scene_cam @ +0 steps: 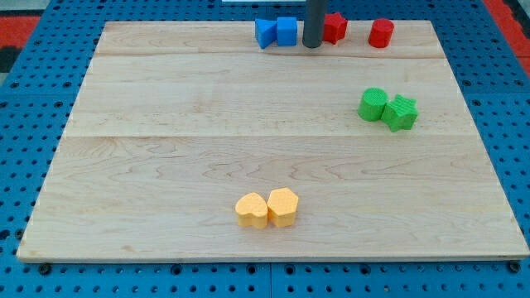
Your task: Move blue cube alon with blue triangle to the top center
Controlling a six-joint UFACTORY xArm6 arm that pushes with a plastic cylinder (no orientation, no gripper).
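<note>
1. Blue cube (286, 31) and blue triangle (265, 33) are already sitting side by side, touching, right at the board's (166, 124) top edge, just about at center

2. my tip (311, 45) is parked just to the cube's right, between it and a red block (334, 27) whose shape I can't quite make out. No hand on this rig, it's a bare rod, so nothing is grasped or clenched, it only pushes

3. looks to me like the job is done, no nudge toward the view's right is needed

4. if so, I'd leave both where they are so they stay as a pair

5. watch that red block plus the red cylinder (381, 33) further right, easy to bump

6. green pair (387, 108) and yellow pair (267, 208) are well away, no worries there
</note>
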